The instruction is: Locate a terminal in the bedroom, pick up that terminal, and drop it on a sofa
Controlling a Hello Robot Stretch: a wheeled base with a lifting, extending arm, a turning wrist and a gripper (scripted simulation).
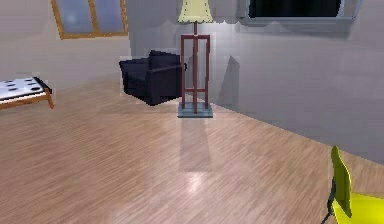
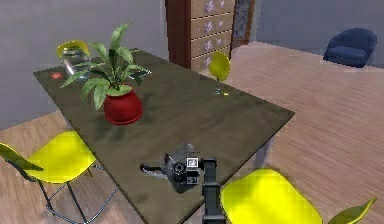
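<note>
My arm [image 2: 213, 200] rises from the arm side view's bottom edge over a long dark table [image 2: 200, 120]. At its end sit the white marker squares, and left of them the gripper [image 2: 155, 172], above the table's near part. Its far end blends into the dark tabletop, so I cannot tell whether it holds anything. A dark blue armchair [image 1: 152, 76] stands by the far wall in the forward view. Another, rounded blue armchair [image 2: 352, 46] stands at the arm side view's upper right.
On the table stand a leafy plant in a red pot [image 2: 122, 104], a small red thing [image 2: 57, 73] and a small yellow-green thing [image 2: 222, 92]. Yellow chairs [image 2: 58, 157] [image 2: 265, 197] ring it. A wooden dresser [image 2: 205, 30] stands behind. Ahead are a floor lamp [image 1: 195, 62], a bed corner [image 1: 22, 92] and another yellow chair [image 1: 350, 190].
</note>
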